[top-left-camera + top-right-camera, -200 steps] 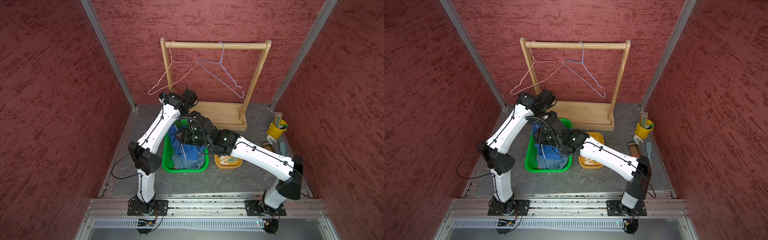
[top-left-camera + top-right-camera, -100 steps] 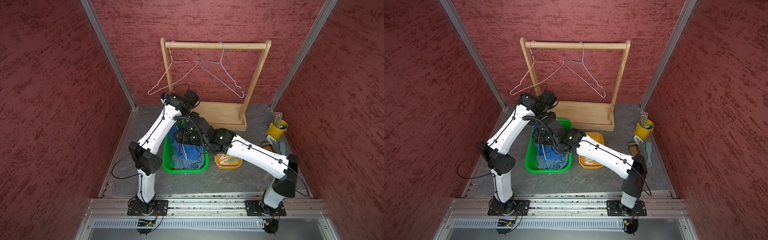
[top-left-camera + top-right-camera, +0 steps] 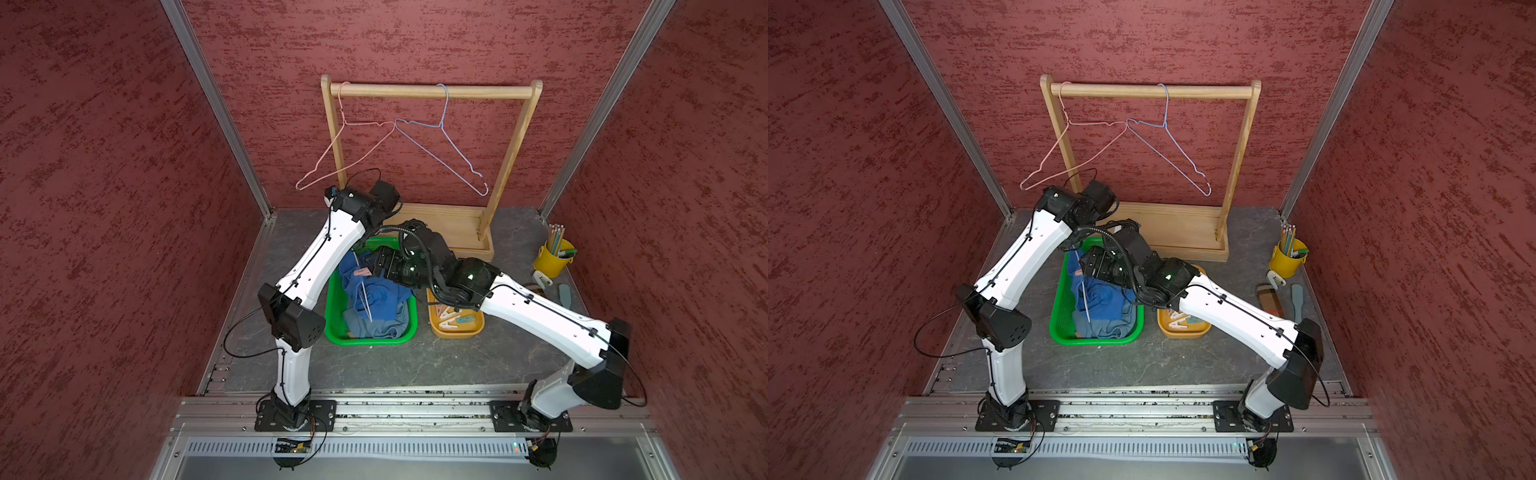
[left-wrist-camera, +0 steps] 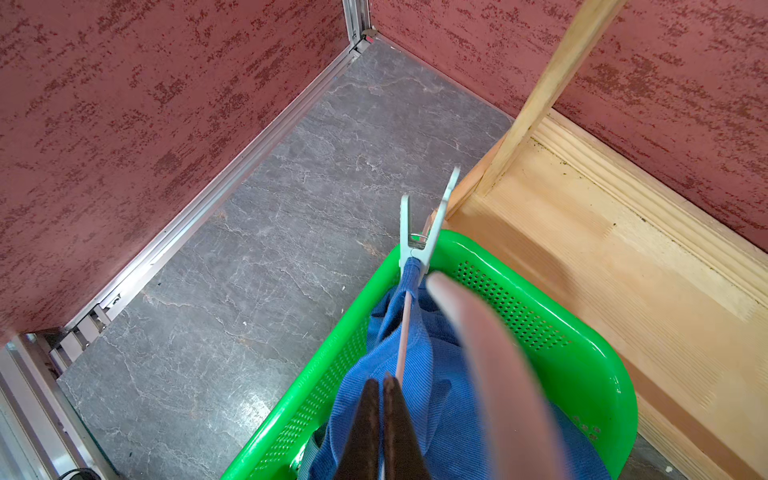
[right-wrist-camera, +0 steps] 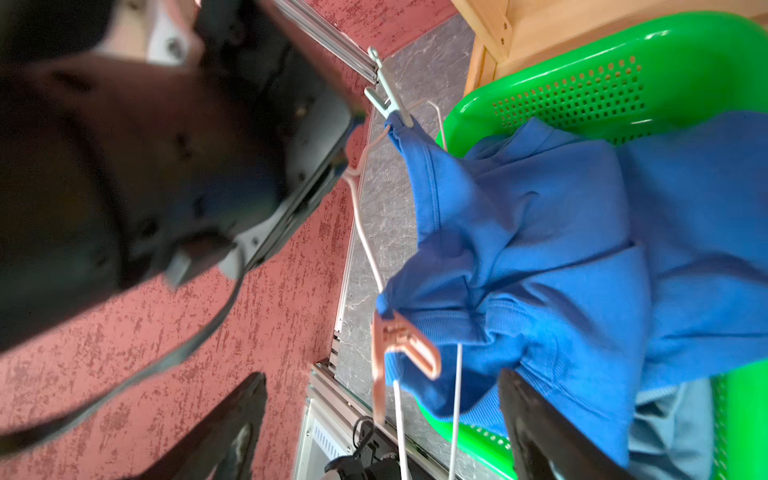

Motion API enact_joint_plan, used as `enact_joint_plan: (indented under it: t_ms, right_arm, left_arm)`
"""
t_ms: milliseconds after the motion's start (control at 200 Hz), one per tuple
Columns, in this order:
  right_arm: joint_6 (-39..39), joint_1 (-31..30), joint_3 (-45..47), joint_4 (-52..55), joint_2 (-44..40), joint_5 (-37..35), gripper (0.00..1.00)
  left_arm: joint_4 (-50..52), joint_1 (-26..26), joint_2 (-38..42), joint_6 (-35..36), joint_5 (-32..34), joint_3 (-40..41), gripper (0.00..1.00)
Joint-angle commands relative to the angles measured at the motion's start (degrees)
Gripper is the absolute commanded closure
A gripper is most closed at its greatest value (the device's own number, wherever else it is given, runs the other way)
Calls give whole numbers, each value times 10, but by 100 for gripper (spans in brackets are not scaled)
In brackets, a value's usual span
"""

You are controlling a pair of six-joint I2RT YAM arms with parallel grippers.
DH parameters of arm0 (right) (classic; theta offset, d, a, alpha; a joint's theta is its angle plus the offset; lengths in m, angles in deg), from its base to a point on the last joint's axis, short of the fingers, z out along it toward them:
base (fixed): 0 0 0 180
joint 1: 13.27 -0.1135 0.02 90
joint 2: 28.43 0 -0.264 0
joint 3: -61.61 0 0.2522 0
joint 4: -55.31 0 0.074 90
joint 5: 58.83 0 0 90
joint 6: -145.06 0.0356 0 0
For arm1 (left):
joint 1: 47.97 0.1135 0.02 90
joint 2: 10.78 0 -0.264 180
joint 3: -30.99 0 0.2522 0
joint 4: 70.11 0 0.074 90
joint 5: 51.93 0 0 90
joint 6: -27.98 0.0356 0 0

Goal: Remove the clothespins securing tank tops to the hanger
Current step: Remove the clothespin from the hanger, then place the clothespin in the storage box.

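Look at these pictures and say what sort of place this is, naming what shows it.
Probably a robot test cell staged as a laundry corner: red panel walls, left arm and right arm on a rail, a wooden clothes rack, a green basket of tank tops.

Top views look down from the front over the whole bench (image 3: 374, 365); wrist views closely share the green basket (image 4: 582, 374).

Three dark red, rough-textured walls (image 3: 415, 41) enclose a small booth, joined at the back corners by silver aluminium posts (image 3: 216, 108). The floor (image 3: 374, 365) is grey with pale marbled veins. A light wooden clothes rack (image 3: 395, 90) stands against the back wall. A metal rail (image 3: 399, 409) crosses the front. Lighting is soft and even.
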Motion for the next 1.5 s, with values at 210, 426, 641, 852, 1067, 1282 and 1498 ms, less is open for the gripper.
enact_joint_plan:
  t_ms: [210, 426, 641, 852, 1067, 1282, 1498]
  right_arm:
    - [34, 4, 37, -108, 16, 85, 31]
    - [31, 4, 41, -107, 8, 74, 61]
    - [31, 4, 46, -108, 1, 65, 69]
    - [35, 4, 53, -99, -12, 58, 81]
    - [22, 4, 55, -46, -57, 48, 84]
    - [25, 62, 196, 14, -195, 47, 82]
    - [-18, 214, 361, 31, -275, 93, 80]
  left_arm:
    - [3, -8, 25, 13, 19, -2, 100]
    - [-26, -13, 53, 15, 25, 42, 100]
    - [-39, -16, 62, 23, 25, 53, 100]
    - [-43, -18, 67, 28, 31, 64, 100]
    - [-57, -15, 77, 40, 40, 82, 100]
    - [-72, -16, 81, 53, 36, 83, 100]
    - [-91, -22, 81, 66, 22, 78, 100]
